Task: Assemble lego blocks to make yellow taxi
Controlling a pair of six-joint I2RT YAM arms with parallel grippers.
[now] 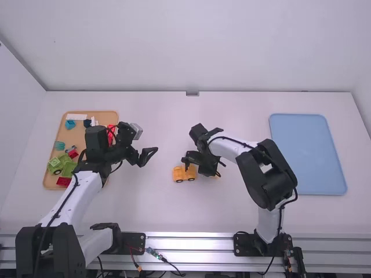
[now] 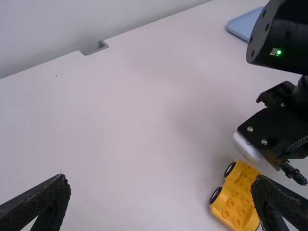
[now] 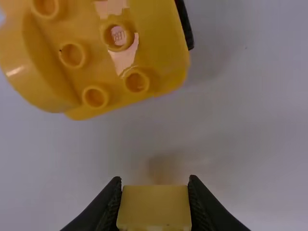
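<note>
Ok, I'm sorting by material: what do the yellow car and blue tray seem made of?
The yellow car: likely hard, glossy plastic, with bright reflections and round moulded studs. The blue tray: matte, probably plastic, given its even colour, though painted metal is possible.

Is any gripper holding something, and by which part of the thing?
The right gripper holds a yellow block by two opposite sides. The left gripper, open, holds nothing.

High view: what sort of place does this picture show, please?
Probably a robotics lab: a left arm and a right arm are mounted at a white table, with toy blocks on a brown tray.
</note>
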